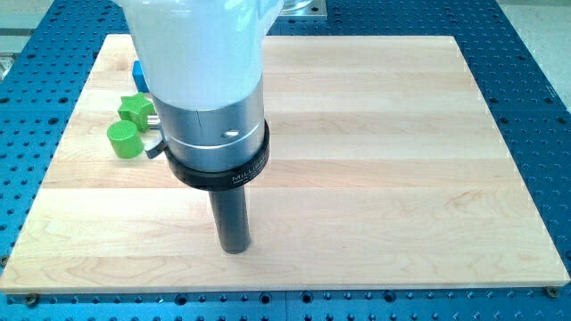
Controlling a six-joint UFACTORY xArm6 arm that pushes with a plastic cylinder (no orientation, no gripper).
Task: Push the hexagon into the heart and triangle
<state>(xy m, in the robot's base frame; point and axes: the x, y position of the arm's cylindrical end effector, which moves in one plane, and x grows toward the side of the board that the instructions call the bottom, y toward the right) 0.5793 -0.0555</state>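
My tip (pixel 235 249) rests on the wooden board (pixel 384 178) near the view's bottom, left of centre. Two green blocks lie at the view's left: one with an angular outline (pixel 136 109) and a round one (pixel 123 139) just below it. A blue block (pixel 139 73) peeks out at the arm's left edge; its shape is hidden. The tip is well below and to the right of these blocks, apart from them. The arm's white and silver body (pixel 210 80) covers the board's upper left; no hexagon, heart or triangle can be made out.
The board lies on a blue perforated table (pixel 535 62). A grey metal fixture (pixel 302 7) shows at the view's top edge.
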